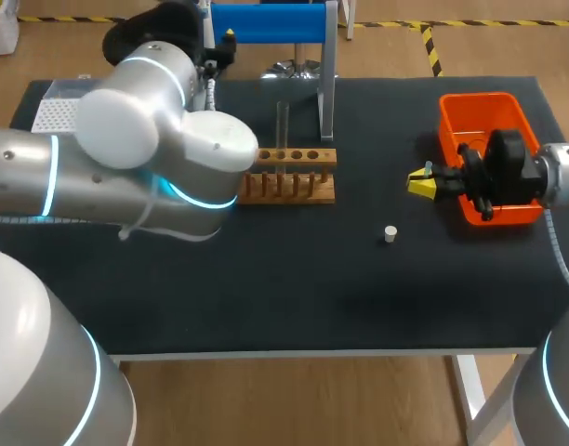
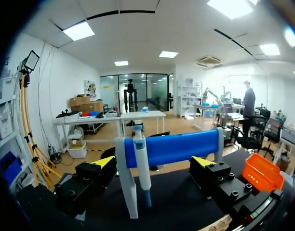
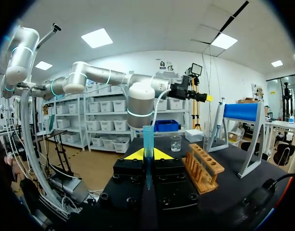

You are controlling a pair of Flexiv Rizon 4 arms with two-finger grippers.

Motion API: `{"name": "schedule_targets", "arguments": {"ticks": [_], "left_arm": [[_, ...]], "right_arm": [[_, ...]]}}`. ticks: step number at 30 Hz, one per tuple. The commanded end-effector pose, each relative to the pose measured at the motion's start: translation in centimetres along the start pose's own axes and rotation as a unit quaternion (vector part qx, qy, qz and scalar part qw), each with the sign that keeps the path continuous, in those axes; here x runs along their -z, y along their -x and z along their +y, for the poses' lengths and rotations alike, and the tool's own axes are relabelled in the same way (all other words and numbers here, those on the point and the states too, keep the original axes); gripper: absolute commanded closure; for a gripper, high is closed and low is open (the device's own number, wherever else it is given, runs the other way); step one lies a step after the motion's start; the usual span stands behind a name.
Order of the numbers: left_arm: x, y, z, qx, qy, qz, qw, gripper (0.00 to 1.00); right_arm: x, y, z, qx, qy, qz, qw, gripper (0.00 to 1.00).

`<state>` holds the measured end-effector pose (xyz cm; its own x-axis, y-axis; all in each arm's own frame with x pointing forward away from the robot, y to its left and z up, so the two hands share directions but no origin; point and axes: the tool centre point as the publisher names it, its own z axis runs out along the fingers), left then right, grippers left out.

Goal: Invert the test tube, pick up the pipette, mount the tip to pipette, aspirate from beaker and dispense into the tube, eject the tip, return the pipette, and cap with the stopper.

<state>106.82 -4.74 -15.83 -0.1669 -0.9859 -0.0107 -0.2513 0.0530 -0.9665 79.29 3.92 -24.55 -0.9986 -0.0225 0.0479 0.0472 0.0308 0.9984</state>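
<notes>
My left gripper (image 2: 154, 162) is open at the blue pipette stand (image 2: 171, 147). The white and blue pipette (image 2: 141, 166) hangs on the stand, just ahead of the gap between the two fingers and untouched by them. In the head view that gripper (image 1: 227, 42) sits at the table's back by the stand (image 1: 271, 23). My right gripper (image 3: 148, 155) is shut on a slim blue pipette tip (image 3: 147, 142) that stands upright between its fingers, beside the orange bin (image 1: 484, 111). A clear test tube (image 1: 283, 121) stands upright in the wooden rack (image 1: 289, 177). The white stopper (image 1: 390, 233) lies on the mat.
A glass beaker (image 3: 175, 143) stands on the mat beyond the rack (image 3: 203, 166). A white tip box (image 1: 57, 111) is at the back left. My left arm (image 1: 126, 158) spans the left half of the table.
</notes>
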Motion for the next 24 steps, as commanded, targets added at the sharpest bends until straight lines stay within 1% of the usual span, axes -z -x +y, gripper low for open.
{"name": "schedule_targets", "arguments": {"ticks": [1, 2, 3, 4, 5, 6, 7, 8, 11, 15, 20, 24], "left_arm": [[-1.0, -0.5, 0.5, 0.001, 0.001, -0.073, 0.997, 0.02], [-1.1, -0.5, 0.6, 0.000, 0.002, -0.073, 0.997, 0.12], [-1.3, -0.5, 0.7, 0.000, 0.002, -0.074, 0.997, 0.18], [-1.4, -0.5, 0.8, 0.001, 0.003, -0.074, 0.997, 0.20], [-1.5, -0.4, 0.9, 0.000, 0.004, -0.075, 0.997, 0.31], [-1.6, -0.4, 0.9, 0.000, 0.004, -0.075, 0.997, 0.40], [-1.8, -0.4, 1.0, 0.000, 0.004, -0.075, 0.997, 0.42], [-2.0, -0.3, 1.1, 0.000, 0.004, -0.075, 0.997, 0.42], [-2.4, -0.3, 1.2, -0.001, -0.003, -0.070, 0.998, 0.45], [-3.0, 0.0, 1.6, -0.002, -0.020, -0.057, 0.998, 0.43], [-3.7, 0.3, 1.9, -0.004, -0.024, -0.047, 0.999, 0.40], [-4.2, 0.4, 2.0, -0.009, -0.027, -0.035, 0.999, 0.45]], "right_arm": [[0.0, -0.1, 0.0, 0.000, -0.001, -0.001, 1.000, 1.00], [0.0, -0.1, 0.0, 0.000, -0.001, -0.001, 1.000, 1.00], [0.0, -0.1, 0.0, 0.000, -0.001, -0.001, 1.000, 1.00], [0.0, -0.1, 0.0, 0.000, -0.001, -0.001, 1.000, 1.00], [0.0, -0.1, 0.0, 0.000, -0.001, -0.001, 1.000, 1.00], [0.0, -0.1, 0.0, 0.000, -0.001, -0.001, 1.000, 1.00], [0.0, -0.1, 0.0, 0.000, -0.001, -0.001, 1.000, 1.00], [0.0, -0.1, 0.0, 0.000, -0.001, -0.001, 1.000, 1.00], [0.0, -0.1, 0.0, 0.000, -0.001, -0.001, 1.000, 1.00], [0.0, -0.1, 0.0, 0.000, -0.001, -0.001, 1.000, 1.00], [0.0, -0.1, 0.0, 0.000, -0.001, -0.001, 1.000, 1.00], [0.0, -0.1, 0.0, 0.000, -0.001, -0.001, 1.000, 1.00]]}}
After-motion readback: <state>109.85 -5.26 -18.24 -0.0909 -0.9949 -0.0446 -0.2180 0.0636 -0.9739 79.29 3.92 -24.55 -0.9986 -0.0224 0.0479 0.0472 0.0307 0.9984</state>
